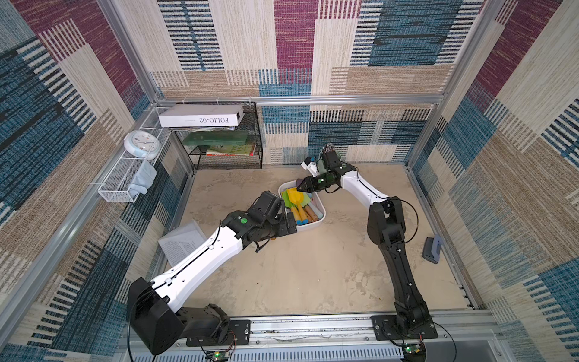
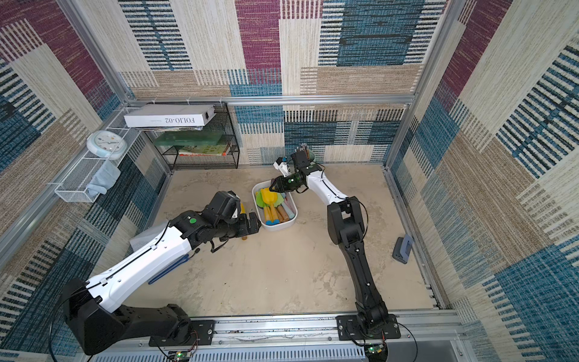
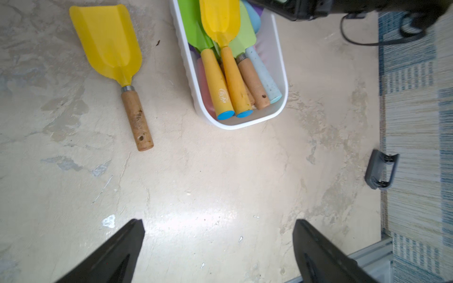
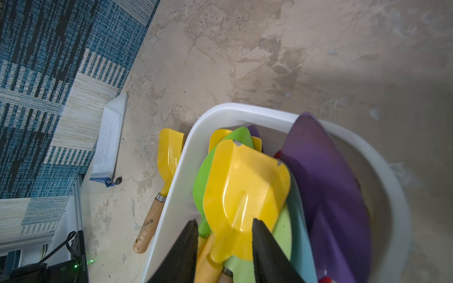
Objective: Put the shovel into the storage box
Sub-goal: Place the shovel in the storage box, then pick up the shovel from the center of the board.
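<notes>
The white storage box [image 1: 308, 228] [image 2: 279, 228] [image 3: 235, 126] [image 4: 245, 110] sits mid-table and holds several shovels, a yellow one [image 1: 296, 197] [image 3: 220, 22] [image 4: 245, 186] on top. Another yellow shovel [image 3: 107, 44] [image 4: 170, 152] with a wooden handle lies flat on the table beside the box's left wall. My right gripper [image 1: 299, 188] [image 2: 272, 188] [image 4: 224, 221] hovers over the box's far end. It is partly open, jaws either side of the top shovel's neck. My left gripper [image 1: 289, 224] [image 2: 253, 224] [image 3: 218, 221] is wide open over bare table by the box's near end.
A mint-green pencil cup [image 1: 326, 155] stands behind my right arm. A black mesh rack [image 1: 225, 147] with books is at the back left, a white wire basket [image 1: 125, 181] on the left wall. A grey object [image 1: 432, 249] lies right, a zip pouch [image 4: 110, 137] left.
</notes>
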